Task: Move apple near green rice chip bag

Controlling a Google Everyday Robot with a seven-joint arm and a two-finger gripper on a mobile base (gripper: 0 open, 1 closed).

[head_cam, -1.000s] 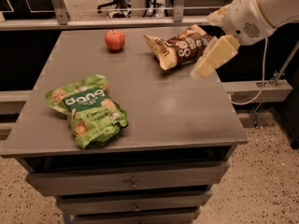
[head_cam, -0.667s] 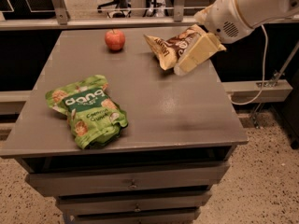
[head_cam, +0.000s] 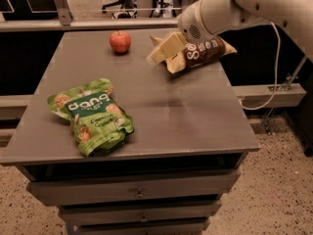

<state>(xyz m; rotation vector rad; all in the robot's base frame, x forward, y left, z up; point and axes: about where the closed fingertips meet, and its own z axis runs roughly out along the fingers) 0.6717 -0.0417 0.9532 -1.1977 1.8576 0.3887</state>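
apple [head_cam: 120, 41] sits at the back of the bench [head_cam: 186, 111], well apart from green rice chip bag [head_cam: 93, 115]. gripper [head_cam: 165, 48] is near it, over brown bag [head_cam: 205, 53]; can't tell if it's open or closed. I'd approach top-down, clear of that bag.

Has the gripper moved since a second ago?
Yes. The gripper has swung left across the brown chip bag, ending closer to the apple.

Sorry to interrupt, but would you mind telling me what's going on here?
The robot's arm reaches over the grey table from the right, its gripper in front of the brown chip bag, just right of the apple. The apple sits untouched near the back edge, well away from the green rice chip bag at the front left.
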